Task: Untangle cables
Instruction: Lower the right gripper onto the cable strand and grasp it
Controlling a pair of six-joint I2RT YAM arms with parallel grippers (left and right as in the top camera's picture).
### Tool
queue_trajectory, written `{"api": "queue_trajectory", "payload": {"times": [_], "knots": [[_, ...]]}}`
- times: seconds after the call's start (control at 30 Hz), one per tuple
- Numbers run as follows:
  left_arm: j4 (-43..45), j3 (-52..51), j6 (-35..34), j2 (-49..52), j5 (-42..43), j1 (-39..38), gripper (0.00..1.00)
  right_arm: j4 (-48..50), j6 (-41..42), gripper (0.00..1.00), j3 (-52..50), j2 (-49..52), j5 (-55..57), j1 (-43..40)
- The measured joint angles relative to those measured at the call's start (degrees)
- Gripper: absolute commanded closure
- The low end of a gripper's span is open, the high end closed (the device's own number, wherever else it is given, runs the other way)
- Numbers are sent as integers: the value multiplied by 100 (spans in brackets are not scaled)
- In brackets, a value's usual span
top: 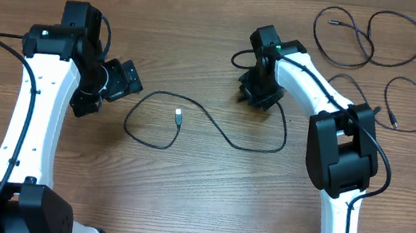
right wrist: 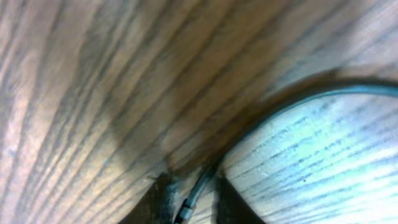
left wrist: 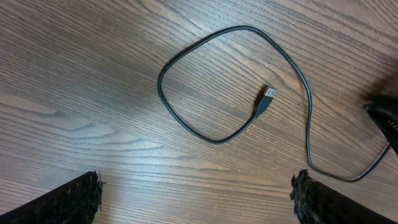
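Cables (top: 333,23) lie apart on wooden table (top: 181,201).
Right gripper (right wrist: 193,199), at two o'clock, closes on centre cable (left wrist: 242,27) near its end; left gripper (left wrist: 196,196), at ten o'clock, gapes wide.

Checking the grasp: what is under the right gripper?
The black cable runs on the table between the fingertips of the right gripper. From overhead its end is covered; contact is unclear.

We observe a brown wood-grain table (top: 181,201) filling every view. Bright glare lightens its surface in the right wrist view.
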Motion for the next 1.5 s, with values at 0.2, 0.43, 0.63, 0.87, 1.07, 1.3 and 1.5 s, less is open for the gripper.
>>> {"api": "queue_trajectory", "payload": {"times": [0.2,0.43,0.63,0.87,1.07,1.3,1.5], "knots": [[2,0,0,0,0,0,0,-50,-549,96,199,15,-129,-22],[35,0,0,0,0,0,0,-286,-1158,96,205,-293,-282,-9],[111,0,0,0,0,0,0,-514,-1733,96,208,-824,-835,101],[136,0,-4,0,-37,0,0,-601,-2277,96,223,-938,-1547,581],[114,0,-227,0,-330,0,0,-476,-2846,96,223,-938,-1781,1095],[101,0,-422,0,-485,0,1,-483,-3272,96,223,-938,-1742,1580],[-129,0,-422,2,-706,0,0,-682,-2970,96,223,-938,-1163,1572]]}}
